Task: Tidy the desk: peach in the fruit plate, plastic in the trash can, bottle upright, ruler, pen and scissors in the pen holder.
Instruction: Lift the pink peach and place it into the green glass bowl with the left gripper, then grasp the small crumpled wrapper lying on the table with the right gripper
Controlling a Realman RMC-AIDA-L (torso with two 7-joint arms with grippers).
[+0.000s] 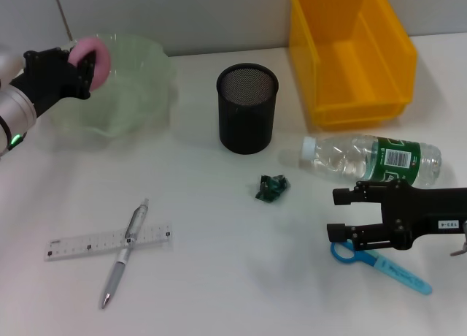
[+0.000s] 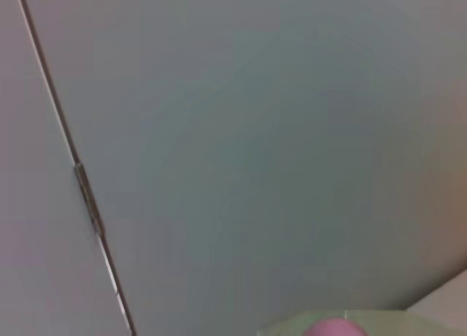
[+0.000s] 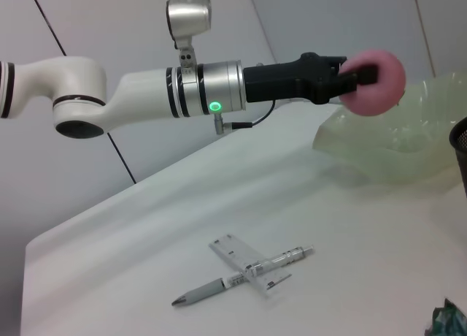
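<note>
Progress is slight: the peach (image 1: 93,59), pink, is clamped in the left gripper (image 1: 82,64) over the rim of the pale green fruit plate (image 1: 142,88) at upper left of the head view, not yet set down. The bottle (image 1: 372,159) lies on its side; plastic scrap (image 1: 271,187), ruler (image 1: 108,242), pen (image 1: 124,254) and scissors (image 1: 379,261) rest on the desk (image 1: 233,277); the pen holder (image 1: 248,108) looks empty. The right gripper (image 1: 341,213) hovers at lower right above the scissors, jaws parted, holding nothing.

Below the left gripper (image 1: 82,64), the fruit plate (image 1: 139,80) lies open; the pen holder (image 1: 247,108) stands well to its right.
</note>
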